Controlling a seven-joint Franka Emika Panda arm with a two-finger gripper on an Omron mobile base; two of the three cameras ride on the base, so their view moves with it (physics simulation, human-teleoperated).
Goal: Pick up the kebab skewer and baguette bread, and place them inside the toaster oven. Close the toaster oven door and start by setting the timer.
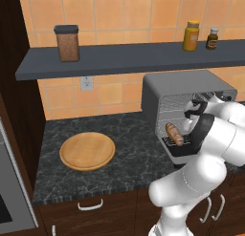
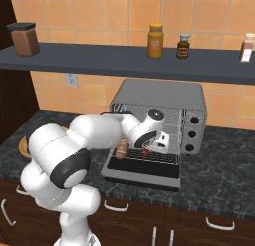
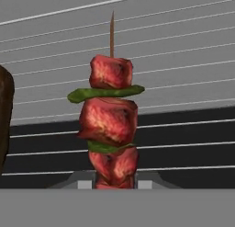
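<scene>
My gripper (image 3: 117,184) is shut on the lower end of the kebab skewer (image 3: 110,125), a stick of red meat chunks and green pepper that points away over the wire rack (image 3: 183,83). The hand (image 2: 157,140) reaches into the open grey toaster oven (image 2: 159,95), with a red chunk of the skewer (image 2: 145,152) showing under it. The golden-brown baguette bread (image 1: 174,134) lies on the rack at the left side of the cavity, and its dark edge (image 3: 4,116) is just left of the skewer. The toaster oven door (image 2: 142,171) hangs folded down flat in front.
A round wooden board (image 1: 87,150) lies on the dark counter left of the oven. Three knobs (image 2: 191,134) sit on the oven's right front. The shelf (image 1: 119,58) above carries a brown canister (image 1: 67,43) and bottles (image 1: 191,36).
</scene>
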